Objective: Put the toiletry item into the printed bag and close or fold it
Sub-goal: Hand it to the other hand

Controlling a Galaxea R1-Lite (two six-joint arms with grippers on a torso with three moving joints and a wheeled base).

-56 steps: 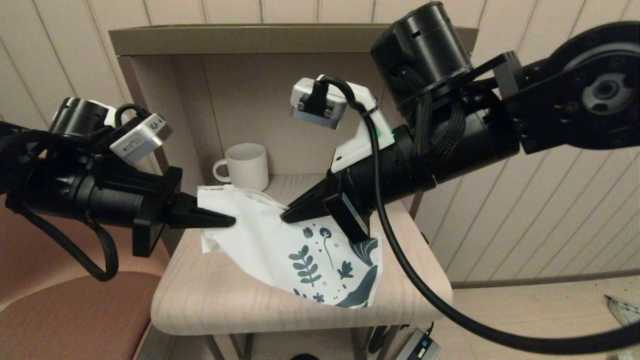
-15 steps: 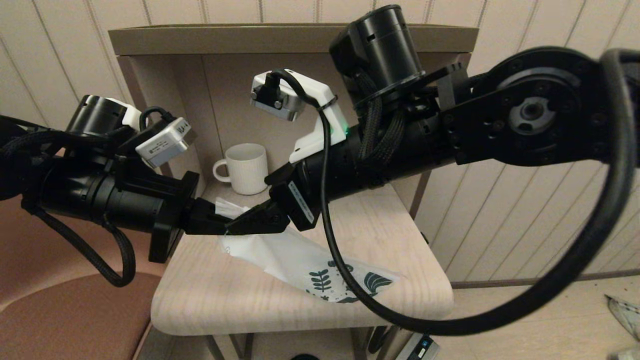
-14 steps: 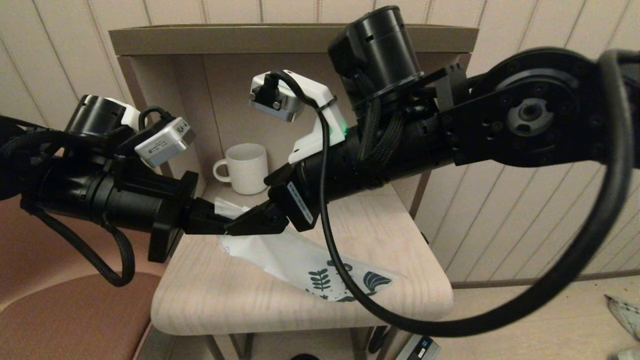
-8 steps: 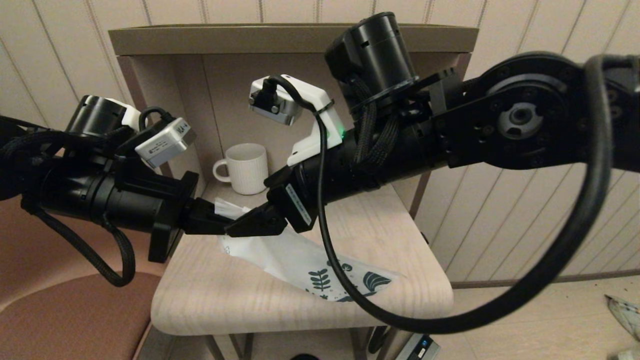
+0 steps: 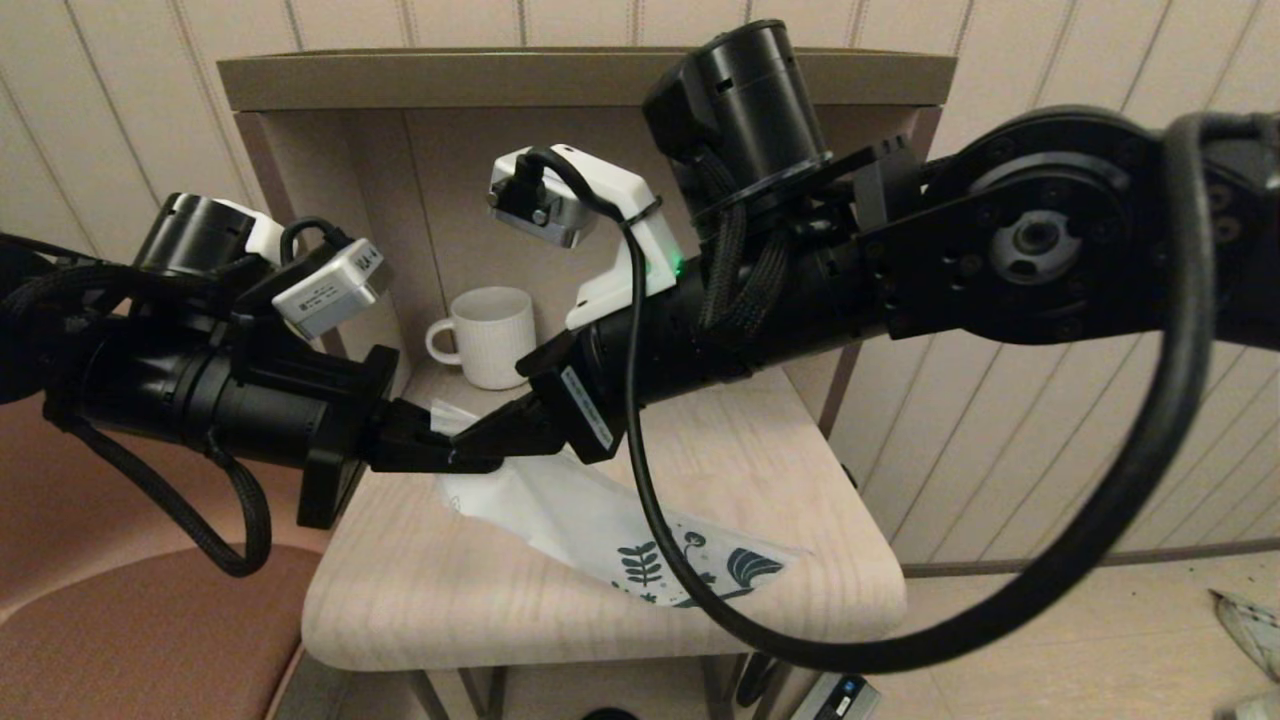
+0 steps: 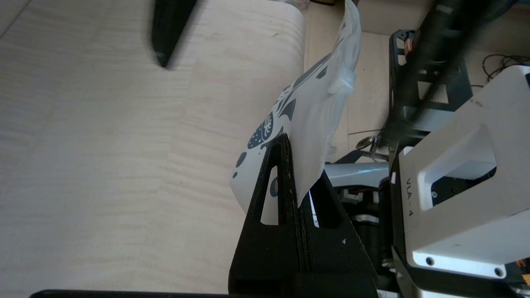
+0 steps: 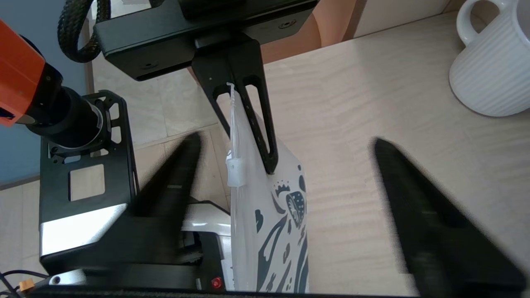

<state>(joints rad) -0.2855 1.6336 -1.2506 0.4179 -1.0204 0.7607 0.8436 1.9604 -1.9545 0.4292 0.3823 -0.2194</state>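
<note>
Crisply, left tool (image 6: 295,174) pinches the crinkly printed bag (image 5: 600,520); right tool (image 7: 285,165) gapes wide.

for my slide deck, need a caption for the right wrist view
Open right gripper straddles the thin white leaf-printed bag, pinched by the shut left gripper; white ribbed mug on the pale wooden tabletop.

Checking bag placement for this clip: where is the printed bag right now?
In the head view the printed bag hangs from the shut left gripper at its plain end, its printed end resting on the wooden table, in front of the white mug. The right gripper straddles it.
</note>
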